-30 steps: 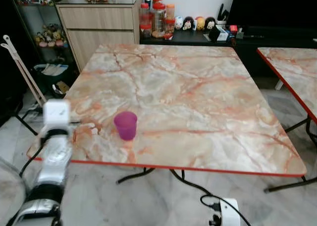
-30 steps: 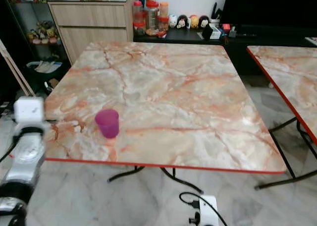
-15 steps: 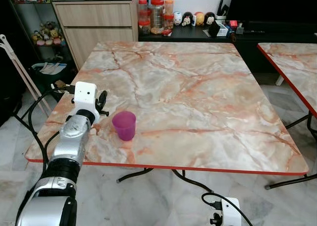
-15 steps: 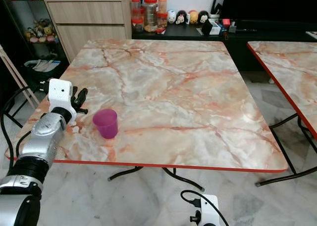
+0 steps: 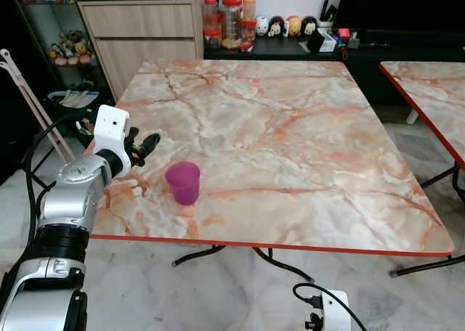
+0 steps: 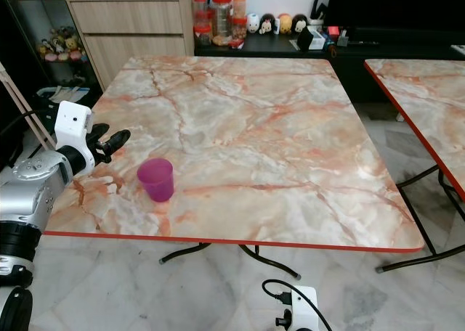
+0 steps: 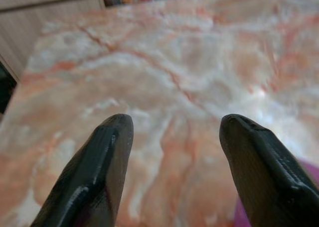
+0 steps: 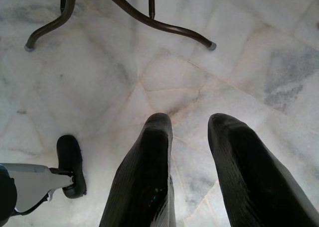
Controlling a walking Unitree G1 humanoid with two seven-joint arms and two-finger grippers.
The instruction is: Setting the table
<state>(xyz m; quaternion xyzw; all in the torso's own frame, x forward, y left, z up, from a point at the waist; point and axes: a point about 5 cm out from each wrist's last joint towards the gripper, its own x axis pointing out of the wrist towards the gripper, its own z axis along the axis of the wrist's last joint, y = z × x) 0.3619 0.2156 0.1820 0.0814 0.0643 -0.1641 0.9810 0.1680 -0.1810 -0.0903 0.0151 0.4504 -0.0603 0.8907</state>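
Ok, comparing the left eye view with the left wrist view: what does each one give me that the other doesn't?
The left eye view gives the whole marble table, the purple cup standing near its front edge, the left arm reaching over the corner, the cabinet and jars behind, and a second table to the right. The left wrist view gives a close look at the left gripper, open, its two black fingers spread with nothing between them. Both share the marble tabletop and the cup, which is just a purple sliver at the wrist view's edge.

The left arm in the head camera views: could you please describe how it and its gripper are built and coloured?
The left arm is silver metal in rounded segments with black joint rings, and a black cable loops beside it. A white boxy camera housing sits on the wrist. The left gripper has two long, black, blunt-tipped fingers.
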